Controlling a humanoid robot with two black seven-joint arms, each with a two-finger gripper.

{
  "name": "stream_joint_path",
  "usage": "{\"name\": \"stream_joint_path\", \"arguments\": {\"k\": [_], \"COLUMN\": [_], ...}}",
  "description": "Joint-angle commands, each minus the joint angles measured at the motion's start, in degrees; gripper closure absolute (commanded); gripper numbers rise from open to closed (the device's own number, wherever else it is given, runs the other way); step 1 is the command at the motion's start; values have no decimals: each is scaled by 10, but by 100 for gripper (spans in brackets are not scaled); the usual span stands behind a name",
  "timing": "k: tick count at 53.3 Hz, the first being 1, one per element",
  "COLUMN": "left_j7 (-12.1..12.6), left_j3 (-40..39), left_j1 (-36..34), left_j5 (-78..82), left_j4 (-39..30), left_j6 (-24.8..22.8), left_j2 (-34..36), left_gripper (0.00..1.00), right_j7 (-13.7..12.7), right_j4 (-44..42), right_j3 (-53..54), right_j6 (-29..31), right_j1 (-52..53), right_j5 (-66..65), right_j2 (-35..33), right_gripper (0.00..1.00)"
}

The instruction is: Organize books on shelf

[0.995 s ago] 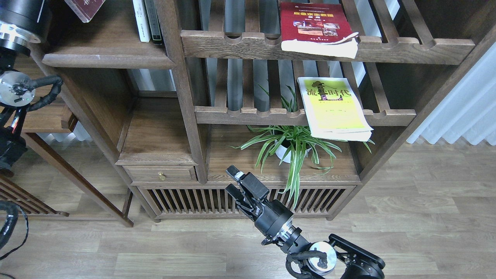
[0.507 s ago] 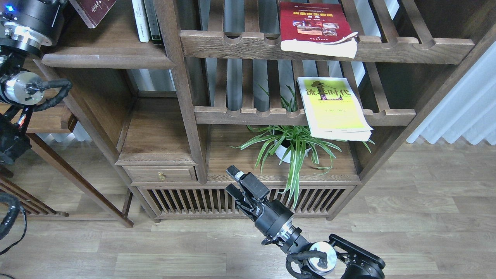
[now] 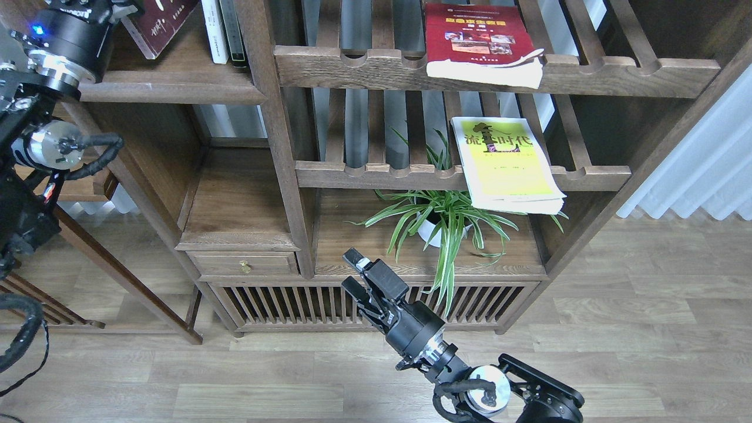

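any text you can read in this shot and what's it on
"流…时代": yellow-green book on the lower slatted rack; a dark figure covers the second character.
Red book: yellow title line, too small to read.
Maroon book: white characters, cut off, unreadable.
Thin books: spine print too small.

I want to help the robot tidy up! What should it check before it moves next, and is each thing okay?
1. Maroon book over the solid shelf: ok, tilted above it.
2. Left end effector holding the book: cannot tell, fingers run off the view's top.
3. Room beside the upright thin books: ok, bare board to their left.
4. Right end effector free: ok, open, holding nothing.
5. Red book and yellow-green book tidied: not ok, both lie on slatted racks.
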Motion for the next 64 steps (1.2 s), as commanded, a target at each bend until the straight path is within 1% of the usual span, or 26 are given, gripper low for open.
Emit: {"name": "stream_joint_path", "arguments": {"k": [1, 11, 23, 26, 28, 29, 38, 46, 58, 64], "left_j7": [0, 0, 0, 0, 0, 0, 0, 0, 0, 0], "left_j3": [3, 6, 12, 17, 22, 23, 23, 19, 13, 7], "left_j1": [-9, -17, -19, -22, -23, -25, -27, -27, -31, -37], "left_j5": [0, 0, 0, -1, -1, -2, -3, -4, -5, -14], "left_j4": [23, 34, 35, 35, 35, 33, 27, 26, 24, 12], "left_j6": [0, 0, -2, -3, -4, -4, -4, -5, -5, -5], "left_j2": [-13, -16, -14, -14, -14, -14, -14, -13, -15, -15], "left_gripper": [100, 100, 97, 94, 89, 83, 74, 72, 72, 72], "right_j7": [0, 0, 0, 0, 0, 0, 0, 0, 0, 0], "right_j4": [0, 1, 0, 1, 0, 1, 2, 2, 2, 1], "right_j3": [0, 0, 0, 0, 0, 0, 0, 0, 0, 0], "right_j6": [0, 0, 0, 0, 0, 0, 0, 0, 0, 0], "right_j1": [-1, -3, -4, -4, -4, -5, -6, -6, -6, -6], "right_j5": [0, 0, 0, 0, 0, 0, -1, -1, -1, -1], "right_j2": [0, 0, 0, 0, 0, 0, 0, 0, 0, 0], "right_gripper": [2, 2, 2, 2, 2, 2, 2, 2, 2, 2]}}
